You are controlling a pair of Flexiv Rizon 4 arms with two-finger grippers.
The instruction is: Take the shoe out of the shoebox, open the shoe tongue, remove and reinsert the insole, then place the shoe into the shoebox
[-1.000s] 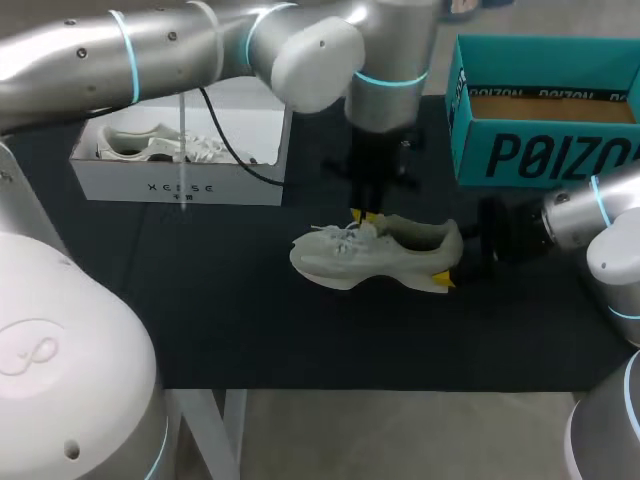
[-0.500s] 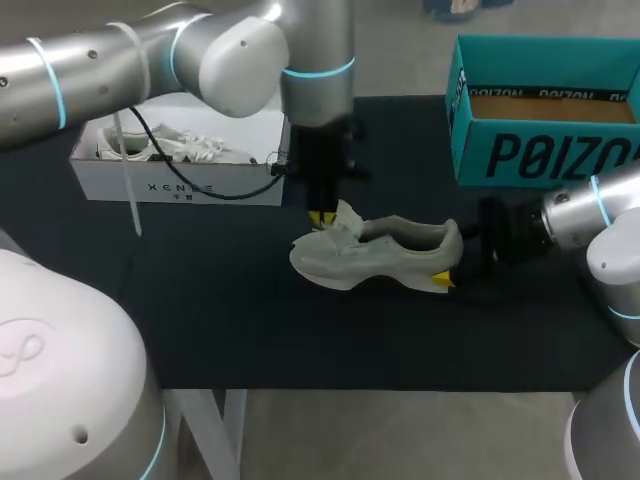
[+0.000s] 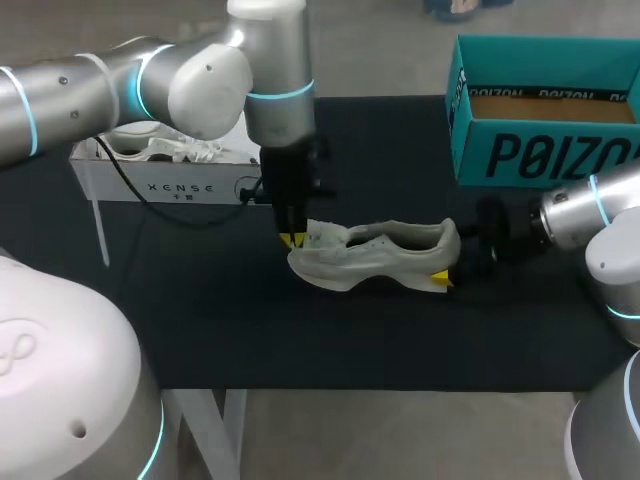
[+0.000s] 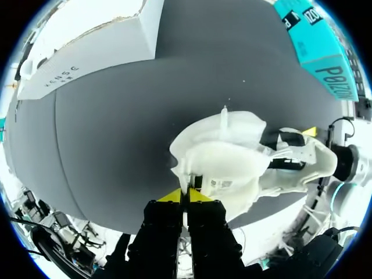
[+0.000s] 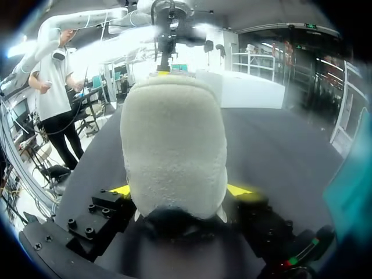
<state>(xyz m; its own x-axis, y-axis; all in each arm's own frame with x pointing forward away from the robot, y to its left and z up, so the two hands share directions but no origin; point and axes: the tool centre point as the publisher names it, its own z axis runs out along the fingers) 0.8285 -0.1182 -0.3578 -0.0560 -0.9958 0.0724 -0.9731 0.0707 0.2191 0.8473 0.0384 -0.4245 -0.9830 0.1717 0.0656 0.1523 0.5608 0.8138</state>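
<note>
Tongue pulled open toward the toe, heel clamped

The shoe (image 3: 375,255) lies on the table (image 3: 200,320) near its middle, between the white box (image 3: 170,185) at far left and the teal box (image 3: 540,150) at far right. Its long axis runs left-right, toe left and heel right. The left pincer (image 3: 290,240) hangs over the toe end, narrowed to a pinch on the tongue (image 3: 325,237), so the shoe's opening lies to its right. The right pincer (image 3: 445,278) grips the heel from both sides. Since a second ago the left arm has swept left from mid-shoe to the toe, drawing the tongue forward; the right arm has not moved.
</note>
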